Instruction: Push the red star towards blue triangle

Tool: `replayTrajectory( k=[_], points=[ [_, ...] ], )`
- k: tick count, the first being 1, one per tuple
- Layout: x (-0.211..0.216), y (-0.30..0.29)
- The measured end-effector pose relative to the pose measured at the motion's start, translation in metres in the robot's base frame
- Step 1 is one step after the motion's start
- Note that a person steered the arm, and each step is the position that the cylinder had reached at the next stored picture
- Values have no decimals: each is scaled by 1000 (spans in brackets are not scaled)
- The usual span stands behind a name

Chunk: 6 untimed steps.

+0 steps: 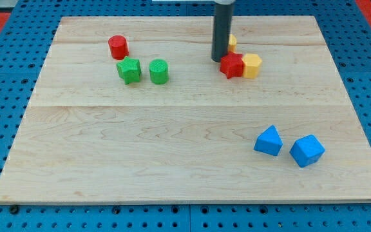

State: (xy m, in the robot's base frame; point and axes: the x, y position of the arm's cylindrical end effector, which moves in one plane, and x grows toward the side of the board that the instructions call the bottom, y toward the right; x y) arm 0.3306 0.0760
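Note:
The red star lies on the wooden board near the view's top, right of centre. My tip stands at the star's left edge, touching or almost touching it. A yellow hexagon block touches the star on its right. Another yellow block shows partly behind the rod, above the star. The blue triangle lies at the view's lower right, well below the star.
A blue cube-like block sits just right of the blue triangle. A red cylinder, a green star and a green cylinder are grouped at the upper left. The board's edge runs along the view's bottom.

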Motion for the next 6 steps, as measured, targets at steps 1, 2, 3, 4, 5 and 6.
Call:
replayTrajectory(
  k=[1, 2, 3, 4, 5, 6],
  points=[
    [4, 15],
    [32, 29],
    [81, 29],
    [45, -6],
    [35, 36],
    [68, 56]
  ],
)
